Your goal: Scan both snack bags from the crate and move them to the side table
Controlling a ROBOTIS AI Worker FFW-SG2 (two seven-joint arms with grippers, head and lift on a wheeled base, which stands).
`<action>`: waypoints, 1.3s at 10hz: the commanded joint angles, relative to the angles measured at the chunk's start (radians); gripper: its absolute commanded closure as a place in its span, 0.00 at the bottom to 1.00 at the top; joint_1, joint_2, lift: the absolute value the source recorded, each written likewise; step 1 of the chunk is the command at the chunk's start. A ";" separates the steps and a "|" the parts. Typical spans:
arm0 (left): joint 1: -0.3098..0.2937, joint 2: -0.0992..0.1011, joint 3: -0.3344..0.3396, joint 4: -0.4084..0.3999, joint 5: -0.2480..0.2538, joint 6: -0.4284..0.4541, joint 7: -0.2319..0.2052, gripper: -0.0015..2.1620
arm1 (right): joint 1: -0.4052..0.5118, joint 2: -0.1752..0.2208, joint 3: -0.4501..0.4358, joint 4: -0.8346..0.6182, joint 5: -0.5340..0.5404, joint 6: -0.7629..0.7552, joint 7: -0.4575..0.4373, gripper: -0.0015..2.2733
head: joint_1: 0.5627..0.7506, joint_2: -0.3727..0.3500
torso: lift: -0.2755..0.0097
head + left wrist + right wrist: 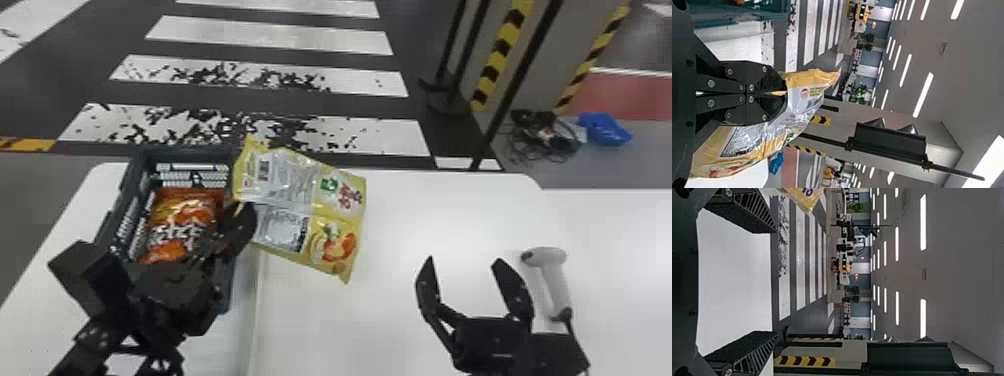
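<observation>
The left gripper (785,93) has its fingers pressed together on an edge of the yellow snack bag (300,210), which hangs just right of the crate (190,151). Because the hold takes only this edge, the bag may swing or slip when the arm turns. The soft, shiny film may also bend, and then a scan could fail. The right gripper (465,259) is spread and empty, near the hand scanner (555,280); a careless approach could push it away. Farther left, the orange snack bag (182,220) lies in the crate
</observation>
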 commanded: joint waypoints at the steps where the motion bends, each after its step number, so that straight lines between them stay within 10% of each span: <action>1: -0.033 -0.004 -0.082 0.105 -0.023 -0.077 0.033 0.99 | 0.006 0.000 -0.012 -0.013 0.000 0.006 0.000 0.03 | 0.70 0.30 | 0.62; 10: -0.277 -0.059 -0.430 0.498 -0.138 -0.120 0.111 0.93 | 0.015 0.000 -0.033 -0.039 -0.011 0.027 0.000 0.03 | 0.70 0.03 | 0.62; 11: -0.294 -0.063 -0.442 0.538 -0.127 -0.123 0.120 0.33 | 0.012 0.000 -0.032 -0.039 -0.011 0.036 0.000 0.03 | 0.70 0.03 | 0.62; 12: -0.302 -0.063 -0.444 0.549 -0.126 -0.123 0.146 0.00 | 0.009 0.000 -0.030 -0.039 -0.009 0.036 0.000 0.03 | 0.70 0.03 | 0.62; 13: -0.302 -0.060 -0.437 0.549 -0.126 -0.123 0.149 0.00 | 0.005 0.000 -0.030 -0.039 -0.009 0.049 0.000 0.03 | 0.70 0.03 | 0.62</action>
